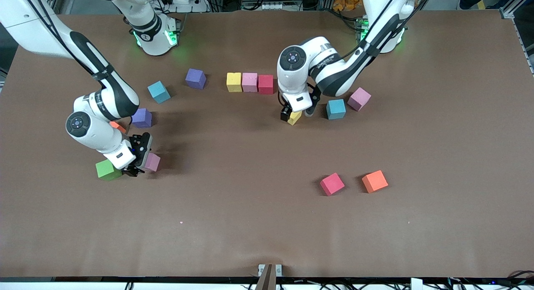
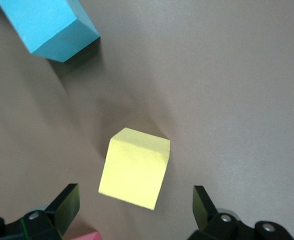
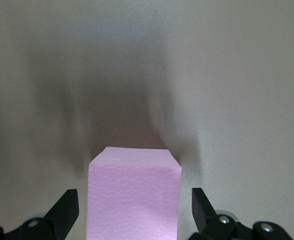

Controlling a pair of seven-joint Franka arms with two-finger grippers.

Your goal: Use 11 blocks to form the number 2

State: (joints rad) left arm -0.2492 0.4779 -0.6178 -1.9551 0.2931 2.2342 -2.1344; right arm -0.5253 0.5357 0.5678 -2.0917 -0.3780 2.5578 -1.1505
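Two pincers gaped, unclenched: left pincer (image 2: pixel 136 210) hovering above small yellow foam cube (image 2: pixel 135 168), right pincer (image 3: pixel 135 210) straddling pink foam cube (image 3: pixel 134 195); likely light, squashy, best pinched across flat sides.

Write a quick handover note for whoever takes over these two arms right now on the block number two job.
Left tool: open, above a loose yellow block, not gripped, beside a cyan block.
Right tool: open around a pink block, not closed, next to the green block.
Done: only a row of three, yellow, pink, red, near the bases.
Left: eight more blocks to place. Spares lie scattered: purple, cyan, orange, red, pink.
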